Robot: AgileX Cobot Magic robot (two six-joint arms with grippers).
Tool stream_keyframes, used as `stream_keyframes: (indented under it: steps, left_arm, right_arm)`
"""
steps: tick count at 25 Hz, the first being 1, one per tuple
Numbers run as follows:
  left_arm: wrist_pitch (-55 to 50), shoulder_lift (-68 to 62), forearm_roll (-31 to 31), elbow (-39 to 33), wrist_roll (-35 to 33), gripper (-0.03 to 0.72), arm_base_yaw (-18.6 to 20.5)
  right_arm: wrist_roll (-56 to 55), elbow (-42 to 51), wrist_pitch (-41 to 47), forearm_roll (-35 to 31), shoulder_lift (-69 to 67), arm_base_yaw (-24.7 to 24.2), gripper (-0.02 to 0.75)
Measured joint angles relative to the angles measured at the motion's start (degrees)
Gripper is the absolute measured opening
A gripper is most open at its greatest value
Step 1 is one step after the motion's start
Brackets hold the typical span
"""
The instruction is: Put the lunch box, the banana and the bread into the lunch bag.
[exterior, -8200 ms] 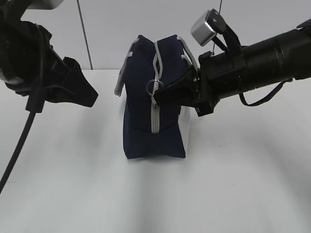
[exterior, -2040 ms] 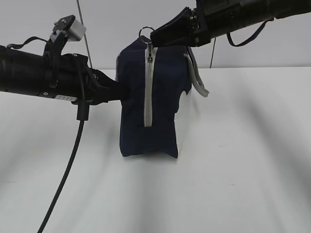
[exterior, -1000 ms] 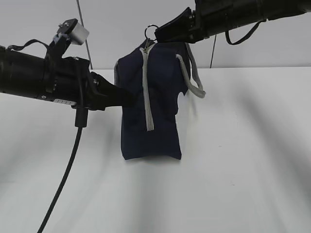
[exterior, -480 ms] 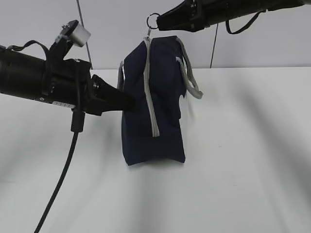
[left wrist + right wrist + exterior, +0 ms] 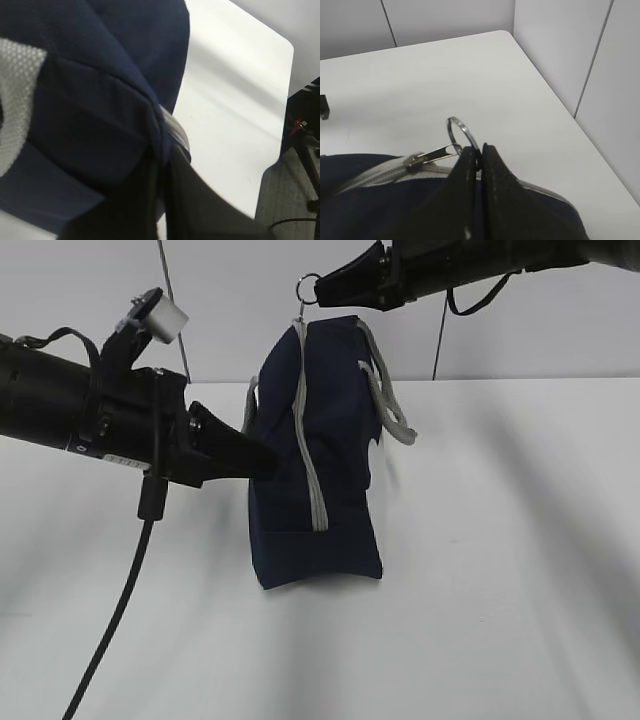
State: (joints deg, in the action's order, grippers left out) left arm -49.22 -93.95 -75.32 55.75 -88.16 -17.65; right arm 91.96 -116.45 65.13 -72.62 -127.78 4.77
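Lunch bag held from two sides so the zipper can be run

The lunch bag [image 5: 315, 455] is stood on end on the white surface [image 5: 480, 570]; a fold of its navy fabric is pinched in the closed fingers of the left gripper [image 5: 161, 165], apparently to brace it, while the ring pull [image 5: 461, 134] at the top is clamped in the closed fingers of the right gripper [image 5: 477, 152]. The zipper [image 5: 308, 430] is seen shut along the visible side; lunch box, banana and bread are not in view

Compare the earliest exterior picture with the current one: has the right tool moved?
Yes. The right tool, pinching the ring pull, has risen from mid-height on the lunch bag to above its top, well above the table edge.
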Motion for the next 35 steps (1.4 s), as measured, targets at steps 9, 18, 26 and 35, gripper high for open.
stream_keyframes:
  steps: [9, 18, 26, 35]
  left_arm:
    - [-2.81, -0.06, 0.95, 0.0, 1.06, 0.004, 0.0]
    - [-5.25, -0.06, 2.34, 0.0, 2.46, 0.003, 0.0]
    - [-7.13, -0.06, 2.62, 0.11, 3.37, 0.003, 0.11]
    - [-8.6, -0.06, 5.03, 0.18, 7.1, 0.006, 0.17]
  right_arm:
    - [-0.35, -3.19, -2.66, 0.09, -3.22, 0.0, 0.0]
    - [-0.67, -3.44, -7.86, 2.38, -3.42, -0.49, 0.0]
    - [-1.17, -3.44, -13.96, 2.03, -4.34, -0.53, 0.0]
    - [-0.24, -3.64, -8.47, -4.27, -7.03, -1.48, 0.0]
